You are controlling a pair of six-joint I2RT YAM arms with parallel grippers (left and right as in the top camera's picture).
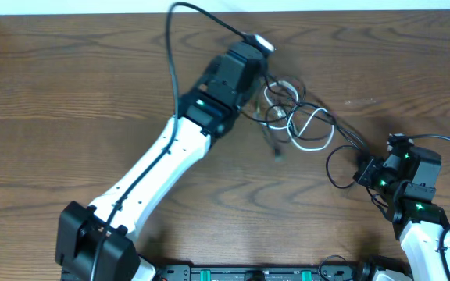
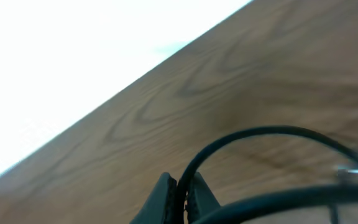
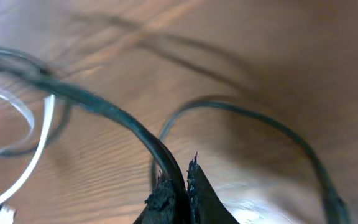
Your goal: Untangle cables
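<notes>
Overhead evenly lit, soft shadows. Left wrist: white glare upper left. Right wrist: cables (image 3: 104, 111) blurred.

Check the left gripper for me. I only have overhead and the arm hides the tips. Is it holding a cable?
Observer: Yes. The left wrist view shows the left gripper shut on an arching black cable that rises from between the tips.
Operator: Right side?
Observer: The right wrist view shows the right gripper shut on a slanting black cable that runs off to the upper left.
Operator: White one caught in either?
Observer: No. In the right wrist view the white cable lies on the table off to the left, apart from the tips. The left tips pinch only black.
</notes>
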